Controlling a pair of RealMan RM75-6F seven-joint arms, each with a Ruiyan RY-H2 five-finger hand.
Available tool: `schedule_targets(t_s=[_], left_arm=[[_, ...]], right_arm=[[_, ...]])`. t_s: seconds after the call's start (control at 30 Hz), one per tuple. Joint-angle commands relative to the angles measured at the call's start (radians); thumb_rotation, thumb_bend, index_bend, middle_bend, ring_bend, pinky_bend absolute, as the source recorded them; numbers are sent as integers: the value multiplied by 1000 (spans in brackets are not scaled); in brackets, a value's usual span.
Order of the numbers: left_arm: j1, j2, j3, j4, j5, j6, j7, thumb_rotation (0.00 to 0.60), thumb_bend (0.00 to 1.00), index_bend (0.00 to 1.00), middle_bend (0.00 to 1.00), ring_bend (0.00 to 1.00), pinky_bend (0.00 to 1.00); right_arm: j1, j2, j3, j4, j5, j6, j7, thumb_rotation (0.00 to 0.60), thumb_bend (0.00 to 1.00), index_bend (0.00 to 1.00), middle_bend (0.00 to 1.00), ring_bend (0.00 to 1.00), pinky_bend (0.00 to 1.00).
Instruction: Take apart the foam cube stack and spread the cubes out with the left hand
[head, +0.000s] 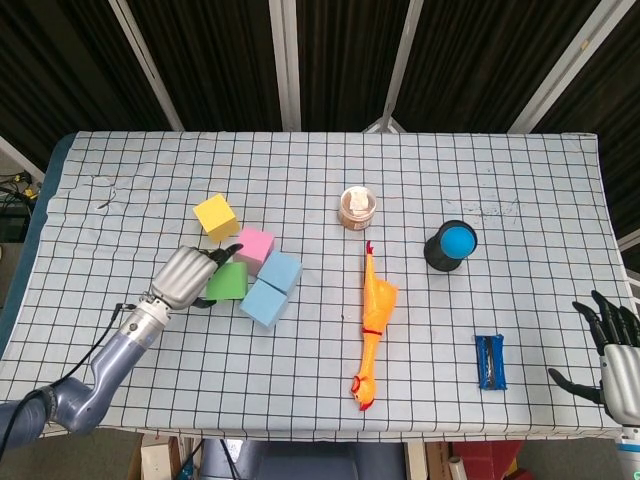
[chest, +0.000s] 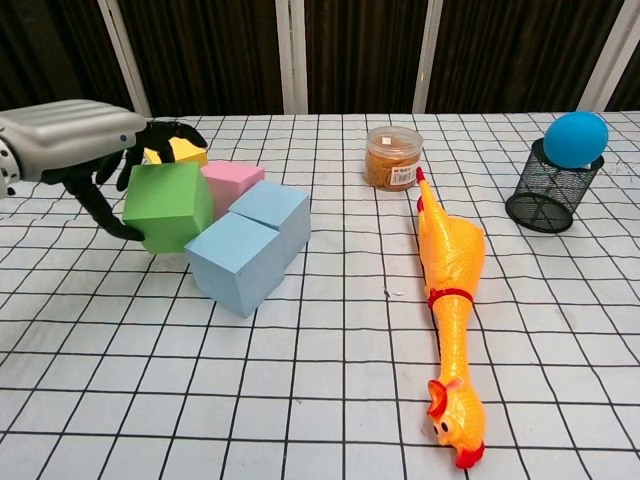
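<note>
Foam cubes on gridded tablecloth; dark, perhaps slatted, wall behind.

— Where is the left hand?

— Toward nine o'clock in the head view. Its forearm runs in from about seven o'clock, grey-blue, with a thin cable along it, and rises up and to the right to the silver wrist.

— And the fingers?

— Dark fingers curl forward from the silver back of the hand, with the thumb lower down at five o'clock from the knuckles. In the chest view they wrap something; the hand is closed around it.

— The right hand?

— At the four o'clock corner, over the table, fingers spread apart and pointing up, thumb out toward nine o'clock, holding nothing
</note>
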Motion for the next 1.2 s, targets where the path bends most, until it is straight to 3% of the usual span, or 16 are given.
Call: schedule_targets(t_s=[0.03,0.3,0.53,0.83,1.2], left_arm=[[-8,-28,-18,50,-10,31,57,600,85,147,423,564,606],[-4,-54,-24,165,-21,73,171,600,85,141,421,564,601],[-2,-83,-8,236,7,95,177,600,85,138,423,564,598],[19,-81,9,182,91,174,55,600,84,137,428,564,598],[47,-25,56,80,68,115,83,600,83,106,409,565,598]], right_arm=[[-1,4,-2,0,-4,0,8,600,0,160,18,88,0],[-1,10,-7,-2,-13,0,21,600,0,160,18,88,0],[-2,7,-8,-3,-18,3,16,600,0,160,18,88,0],[4,3,-7,-1,-14,-6,10,600,0,160,17,88,0],[-1,11,-9,-2,-18,2,30,600,0,160,18,88,0]])
